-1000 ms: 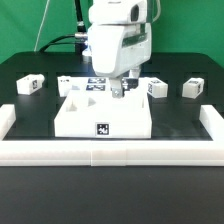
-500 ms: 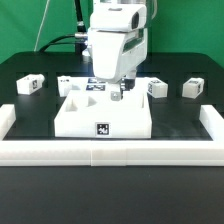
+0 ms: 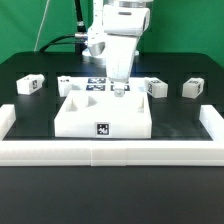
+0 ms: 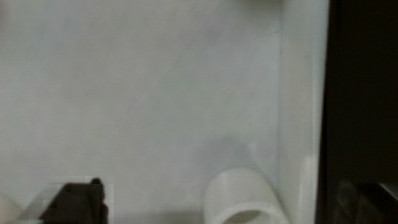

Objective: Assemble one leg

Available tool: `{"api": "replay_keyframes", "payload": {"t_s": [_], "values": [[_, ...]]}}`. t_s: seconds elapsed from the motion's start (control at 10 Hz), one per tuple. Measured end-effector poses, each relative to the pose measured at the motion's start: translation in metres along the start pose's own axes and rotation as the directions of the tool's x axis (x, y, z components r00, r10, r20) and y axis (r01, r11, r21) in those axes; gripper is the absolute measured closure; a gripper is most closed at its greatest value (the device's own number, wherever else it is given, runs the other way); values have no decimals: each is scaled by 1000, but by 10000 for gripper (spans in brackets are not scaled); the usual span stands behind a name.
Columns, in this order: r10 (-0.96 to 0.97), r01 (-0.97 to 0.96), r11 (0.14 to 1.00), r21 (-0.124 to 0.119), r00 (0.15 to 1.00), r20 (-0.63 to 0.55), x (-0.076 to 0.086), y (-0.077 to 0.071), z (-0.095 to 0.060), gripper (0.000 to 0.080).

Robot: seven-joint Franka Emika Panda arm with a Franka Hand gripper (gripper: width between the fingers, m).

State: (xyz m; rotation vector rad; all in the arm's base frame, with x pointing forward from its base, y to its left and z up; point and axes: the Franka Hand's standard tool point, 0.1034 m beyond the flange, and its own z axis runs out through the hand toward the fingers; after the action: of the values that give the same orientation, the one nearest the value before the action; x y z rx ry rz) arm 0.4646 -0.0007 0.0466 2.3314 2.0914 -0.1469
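Observation:
The big white slab (image 3: pixel 90 115) lies mid-table with a tag on its front face. My gripper's finger shows at the slab's far edge, right of centre. My gripper (image 3: pixel 120 84) hangs just above the slab, open, with nothing held. In the wrist view the slab's top (image 4: pixel 143 90) fills the frame. A hollow round socket of the slab sits between my two dark fingers (image 4: pixel 75 202), apart from both. My gripper (image 4: pixel 226 204) is spread much wider than the socket. Legs lie loose on the table at the left (image 3: pixel 30 85) and right (image 3: pixel 193 87).
A leg (image 3: pixel 155 87) lies just right of the slab's far corner, and one (image 3: pixel 65 86) at its far left. The marker board (image 3: pixel 96 81) lies behind the slab. A white rail (image 3: pixel 110 153) borders the front and both sides of the work area.
My gripper has moved sideways above the slab. The slab has stayed in place, and the fingers are still open.

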Motion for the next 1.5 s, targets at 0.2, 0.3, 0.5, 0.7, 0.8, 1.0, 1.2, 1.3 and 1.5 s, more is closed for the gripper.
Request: {"api": "replay_keyframes", "payload": {"t_s": [0.2, 0.3, 0.5, 0.7, 0.8, 1.0, 1.2, 1.3, 1.5], "values": [[9, -9, 1000, -7, 1000, -5, 1, 1, 2, 150], [9, -9, 1000, -7, 1000, -5, 1, 1, 2, 150], [-28, 28, 1000, 0, 1000, -11, -5, -6, 9, 150], [-38, 37, 999, -30, 999, -39, -6, -26, 21, 150], [-38, 37, 999, -31, 998, -49, -8, -36, 29, 150], [-26, 25, 1000, -19, 998, -53, -11, -36, 38, 150], [-21, 20, 1000, -19, 998, -54, -10, -35, 38, 280], [-20, 20, 1000, -18, 998, -54, -10, -35, 38, 419], [-21, 20, 1000, -18, 998, -54, -10, -35, 38, 556]]}}
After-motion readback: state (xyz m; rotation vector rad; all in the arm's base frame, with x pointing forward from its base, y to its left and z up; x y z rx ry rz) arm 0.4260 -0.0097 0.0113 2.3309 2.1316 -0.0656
